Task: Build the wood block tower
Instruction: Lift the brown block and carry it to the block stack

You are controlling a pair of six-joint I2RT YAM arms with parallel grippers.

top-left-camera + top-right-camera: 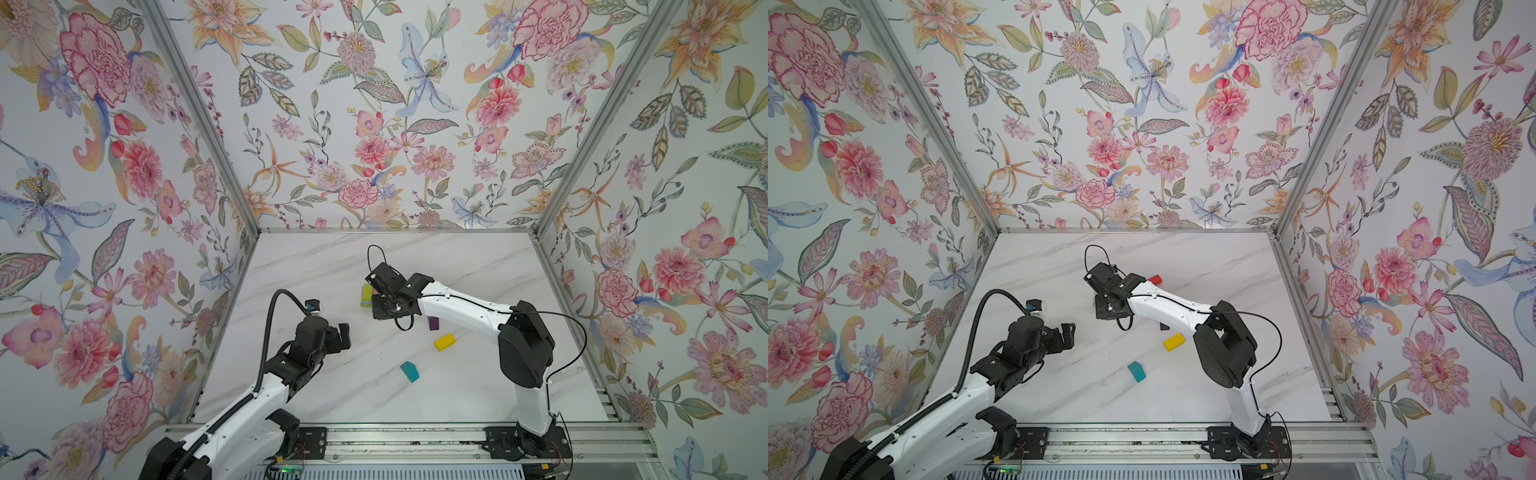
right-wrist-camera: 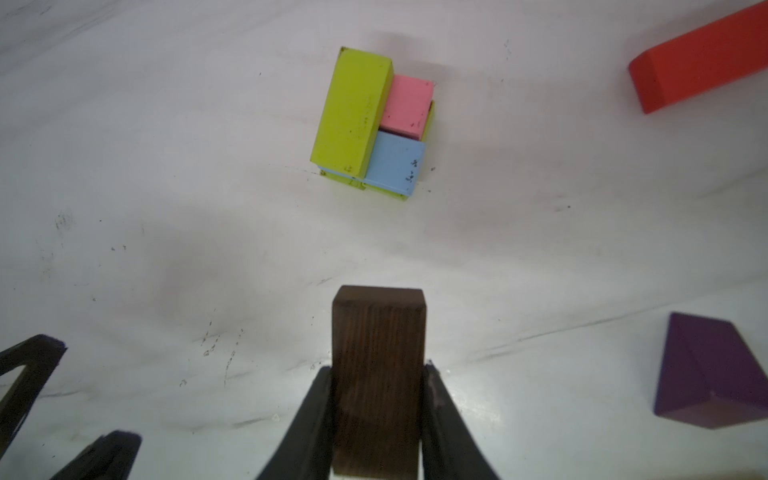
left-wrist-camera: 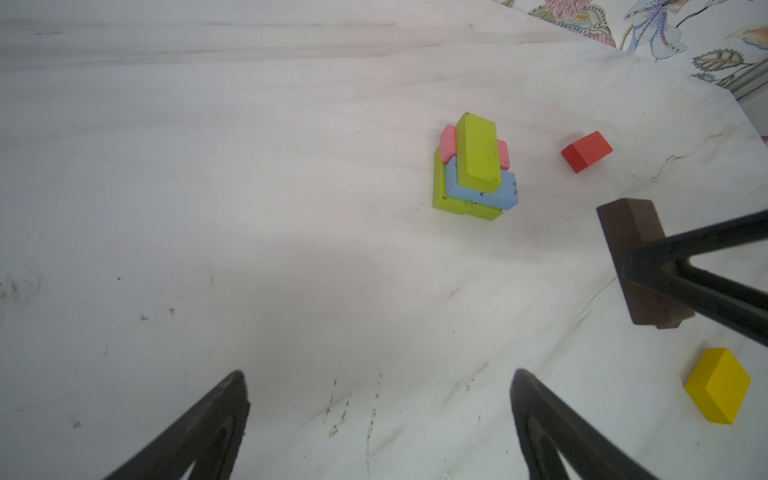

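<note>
The tower [image 2: 370, 124] stands on the white table: lime green blocks at the bottom, a pink and a light blue block above them, and one lime green block [image 3: 478, 151] on top along one side. In a top view the tower [image 1: 366, 295] peeks out beside the right arm's wrist. My right gripper [image 2: 378, 368] is shut on a brown block [image 2: 378, 353], held above the table just short of the tower. My left gripper [image 3: 380, 374] is open and empty, set back from the tower; in a top view it [image 1: 344, 334] hovers left of the middle.
Loose blocks lie on the table: red [image 1: 1155, 279] behind the right arm, purple [image 1: 433, 323], yellow [image 1: 444, 342] and teal [image 1: 409, 371] nearer the front. Floral walls close in the table on three sides.
</note>
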